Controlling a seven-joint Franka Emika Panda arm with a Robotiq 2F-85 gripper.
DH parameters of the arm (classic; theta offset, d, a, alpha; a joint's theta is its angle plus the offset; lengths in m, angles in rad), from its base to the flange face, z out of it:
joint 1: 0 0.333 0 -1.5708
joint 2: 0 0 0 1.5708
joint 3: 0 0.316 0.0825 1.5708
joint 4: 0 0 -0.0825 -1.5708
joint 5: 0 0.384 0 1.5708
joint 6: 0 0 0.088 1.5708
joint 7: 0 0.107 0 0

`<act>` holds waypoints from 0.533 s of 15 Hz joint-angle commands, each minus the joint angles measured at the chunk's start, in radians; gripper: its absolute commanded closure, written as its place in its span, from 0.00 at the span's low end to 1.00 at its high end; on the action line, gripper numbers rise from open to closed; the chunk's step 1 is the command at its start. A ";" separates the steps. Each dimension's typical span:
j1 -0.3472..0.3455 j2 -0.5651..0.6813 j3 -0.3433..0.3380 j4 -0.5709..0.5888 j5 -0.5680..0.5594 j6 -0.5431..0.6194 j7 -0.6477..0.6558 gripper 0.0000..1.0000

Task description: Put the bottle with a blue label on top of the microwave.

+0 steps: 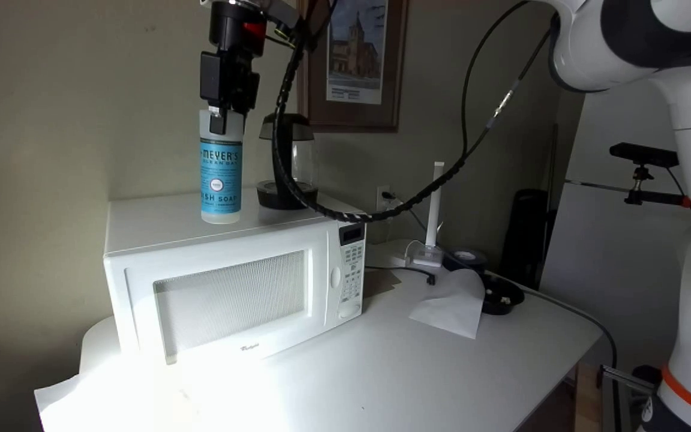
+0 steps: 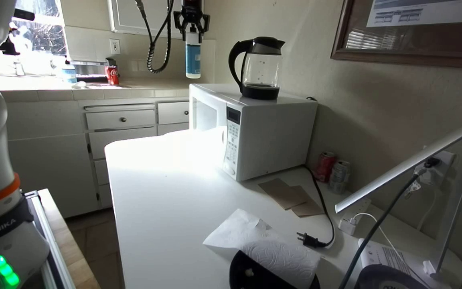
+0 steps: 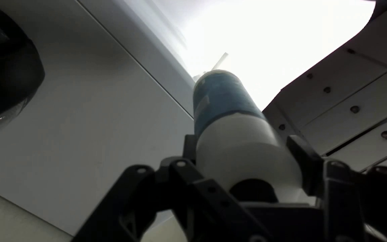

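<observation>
The bottle with a blue label [image 1: 221, 174] hangs upright, its blue label facing outward. My gripper [image 1: 221, 120] is shut on its clear-white upper part. In an exterior view the bottle [image 2: 193, 58] hangs slightly above the level of the microwave's top, with a small gap beneath it. The white microwave [image 1: 159, 231] stands on the table, and the bottle's base appears over its top near the front edge. In the wrist view the fingers [image 3: 245, 151] press both sides of the bottle [image 3: 227, 97]; its black cap shows between them.
A glass kettle with a black handle and base [image 2: 261, 68] stands on the microwave's top, beside the bottle. It partly shows in the wrist view [image 3: 8, 67]. A black cable [image 1: 345, 215] loops from the arm across the microwave's front corner. A framed picture [image 1: 351, 66] hangs behind.
</observation>
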State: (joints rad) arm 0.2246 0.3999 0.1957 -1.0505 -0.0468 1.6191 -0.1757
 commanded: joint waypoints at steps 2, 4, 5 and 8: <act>0.001 0.175 -0.033 0.222 0.015 -0.063 0.017 0.58; -0.003 0.246 -0.031 0.313 0.014 -0.083 0.023 0.58; 0.000 0.277 -0.034 0.353 0.004 -0.084 0.025 0.58; 0.010 0.345 -0.045 0.462 -0.021 -0.091 0.024 0.58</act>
State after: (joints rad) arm 0.2130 0.6473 0.1625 -0.7631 -0.0481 1.5856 -0.1695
